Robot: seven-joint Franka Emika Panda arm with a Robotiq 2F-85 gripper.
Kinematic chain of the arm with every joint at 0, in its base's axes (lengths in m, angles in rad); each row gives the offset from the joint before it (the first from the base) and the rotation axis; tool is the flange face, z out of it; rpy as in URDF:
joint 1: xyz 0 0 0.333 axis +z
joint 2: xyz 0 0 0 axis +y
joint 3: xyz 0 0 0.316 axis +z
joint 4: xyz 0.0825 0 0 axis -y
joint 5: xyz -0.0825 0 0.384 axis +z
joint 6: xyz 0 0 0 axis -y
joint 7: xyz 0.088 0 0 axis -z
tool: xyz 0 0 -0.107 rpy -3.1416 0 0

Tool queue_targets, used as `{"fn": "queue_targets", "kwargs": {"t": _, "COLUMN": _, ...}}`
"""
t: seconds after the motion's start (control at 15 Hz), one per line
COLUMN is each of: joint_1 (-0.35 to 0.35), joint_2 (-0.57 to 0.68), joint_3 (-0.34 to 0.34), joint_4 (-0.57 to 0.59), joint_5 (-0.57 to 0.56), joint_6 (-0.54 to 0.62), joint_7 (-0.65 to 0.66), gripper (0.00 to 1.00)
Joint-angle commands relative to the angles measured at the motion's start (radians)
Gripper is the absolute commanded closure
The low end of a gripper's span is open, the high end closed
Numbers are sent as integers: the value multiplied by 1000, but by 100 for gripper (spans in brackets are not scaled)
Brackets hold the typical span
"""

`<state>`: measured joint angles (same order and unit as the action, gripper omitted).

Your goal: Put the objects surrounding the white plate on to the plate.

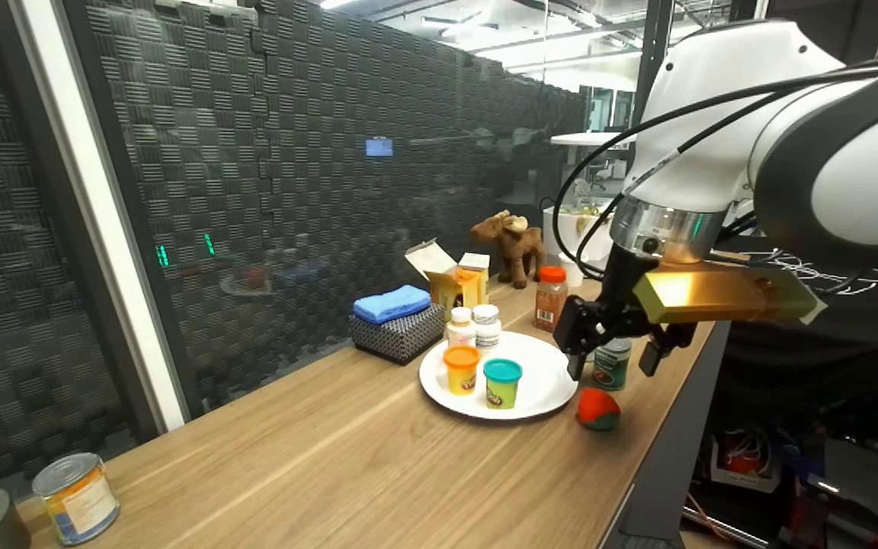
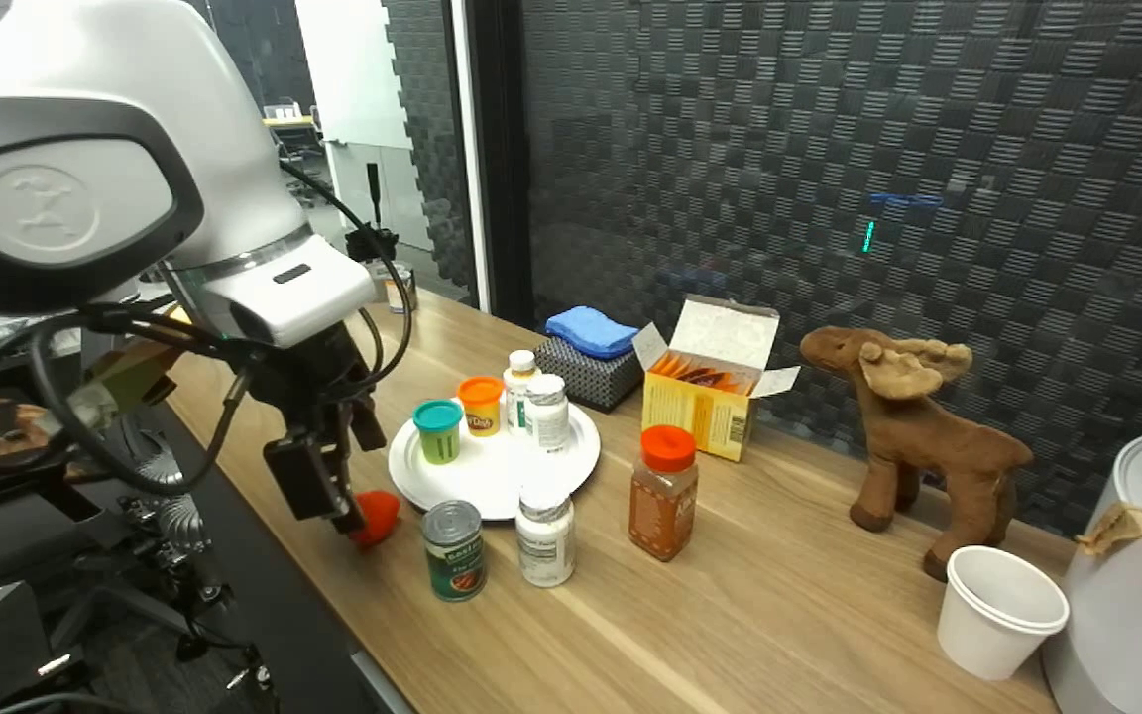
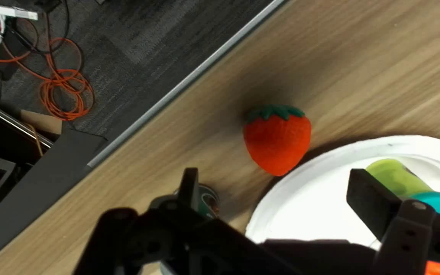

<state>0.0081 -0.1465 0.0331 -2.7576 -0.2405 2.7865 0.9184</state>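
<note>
Red and green, the strawberry [image 3: 277,142] lies just beside the white plate [image 3: 308,214]. Your gripper [image 1: 613,363] hangs near it, jaws spread apart.

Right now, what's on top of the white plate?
A teal-lidded tub, an orange-lidded tub, a white-capped bottle and a white jar. Their bases cover only small parts of the plate beneath, so most of it is seen.

The white arm [image 1: 702,175] has dark grey trim [image 2: 65,117], a silver collar [image 1: 656,221], black cables [image 2: 135,322], a gold-toned block [image 1: 721,296], an oval panel [image 2: 125,203] with a pale emblem [image 2: 44,203], and a black gripper [image 1: 613,366].
</note>
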Motion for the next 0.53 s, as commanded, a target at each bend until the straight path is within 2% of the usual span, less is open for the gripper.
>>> {"fn": "queue_targets", "kwargs": {"t": 0.0, "joint_1": -4, "joint_2": 18, "joint_3": 7, "joint_4": 17, "joint_5": 99, "joint_6": -55, "joint_7": -106, "gripper": 0}}
{"fn": "queue_targets", "kwargs": {"t": 0.47, "joint_1": 14, "joint_2": 119, "joint_3": -15, "joint_4": 96, "joint_5": 405, "joint_6": -51, "joint_7": -476, "gripper": 0}}
